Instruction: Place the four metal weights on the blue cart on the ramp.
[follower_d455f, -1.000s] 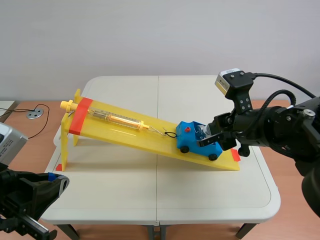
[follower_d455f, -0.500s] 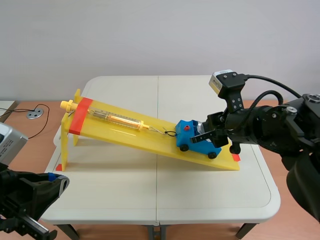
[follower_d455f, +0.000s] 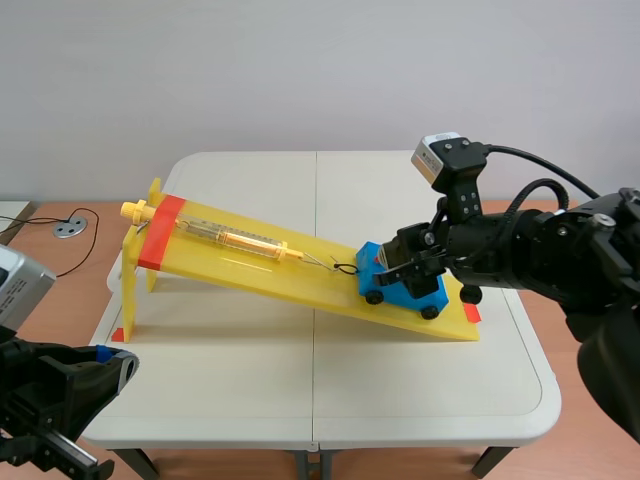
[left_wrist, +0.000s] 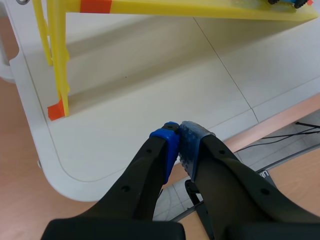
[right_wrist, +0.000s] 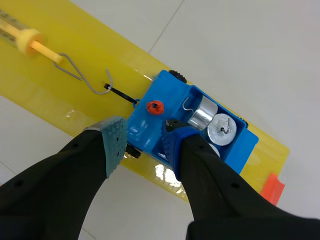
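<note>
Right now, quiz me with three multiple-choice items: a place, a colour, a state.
1. On the yellow plastic ramp, the blue plastic cart sits at the: A top; B middle; C lower end.
2. The small round knob on the cart is: A red; B green; C white.
3. The left tool is: A open; B shut on nothing; C shut on the cart.
Key: 1 C, it is beside the ramp's low edge; 2 A, it is red in the right wrist view; 3 B, its pads meet, nothing between.

cart (right_wrist: 167, 95) at low end of ramp (follower_d455f: 250, 268), weights (right_wrist: 222, 130) inside cart, right tool (right_wrist: 144, 137) above it, ramp on table (follower_d455f: 300, 400)
</note>
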